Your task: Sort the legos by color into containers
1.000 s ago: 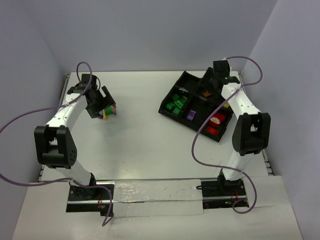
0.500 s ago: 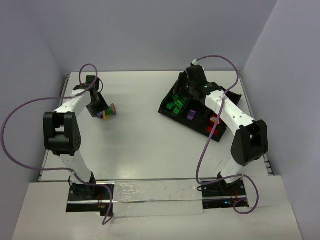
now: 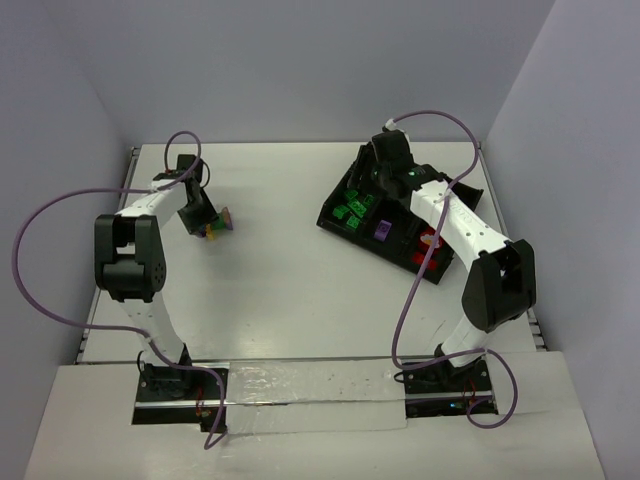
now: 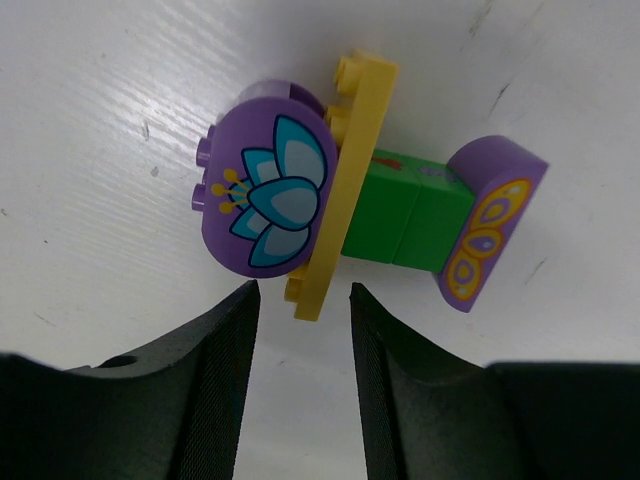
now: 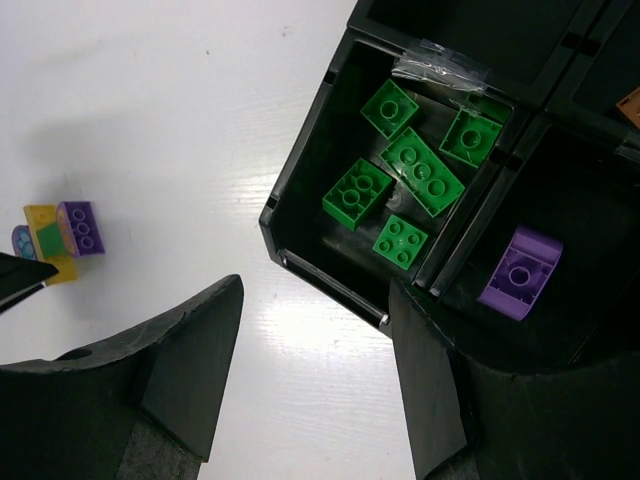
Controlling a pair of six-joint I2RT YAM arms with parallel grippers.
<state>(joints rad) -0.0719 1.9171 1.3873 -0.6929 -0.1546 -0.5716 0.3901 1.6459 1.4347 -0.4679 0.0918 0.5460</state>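
Observation:
A stuck-together cluster of legos (image 3: 219,223) lies on the white table at the left. It has a purple flower brick (image 4: 262,195), a yellow plate (image 4: 345,180), a green brick (image 4: 405,215) and a purple butterfly brick (image 4: 490,225). My left gripper (image 4: 302,300) is right at it, open with a narrow gap. The yellow plate's end sits just between the fingertips, touching neither. The black tray (image 3: 338,222) of containers stands at the right. My right gripper (image 5: 315,295) hovers open and holding nothing over its near-left corner, above several green legos (image 5: 410,170). One purple lego (image 5: 520,272) lies in the neighbouring bin.
Red legos (image 3: 430,245) fill a bin at the tray's right end, and an orange piece (image 5: 630,105) shows in a far bin. Purple cables loop from both arms. Walls enclose the table on three sides.
My left gripper's jaws have narrowed around the cluster's yellow plate, and the left arm folded closer. The right arm swung from the tray's far bins to above the green bin, then held still.

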